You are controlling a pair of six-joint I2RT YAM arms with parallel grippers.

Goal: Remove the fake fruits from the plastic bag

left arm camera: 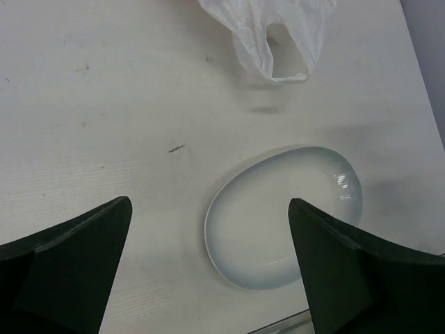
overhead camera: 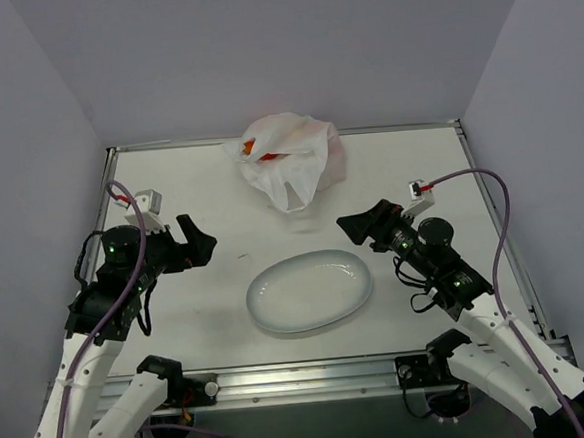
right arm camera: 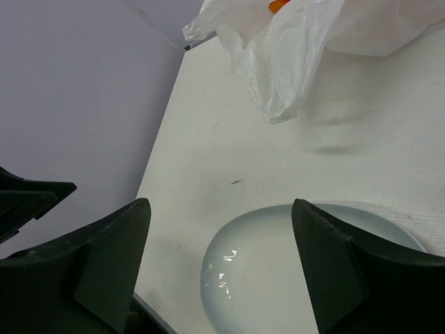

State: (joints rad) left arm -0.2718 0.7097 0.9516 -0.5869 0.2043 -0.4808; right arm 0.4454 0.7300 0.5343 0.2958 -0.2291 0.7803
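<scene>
White table [overhead camera: 203,310], lilac walls [overhead camera: 260,51], plastic bag [overhead camera: 290,161] near far edge

The table [overhead camera: 419,165] bears two things. The bag [overhead camera: 288,161] lies at the far edge, about midway across, with fruits [overhead camera: 271,157] inside it. The plate [overhead camera: 308,292] sits nearer the arms, in front of the bag and apart from it, with bare table between. The left gripper [overhead camera: 199,241] hangs to the left of the plate and the right gripper [overhead camera: 357,229] to its right, each clear of the rim. Both are in front of the bag, one on either side of it.
</scene>
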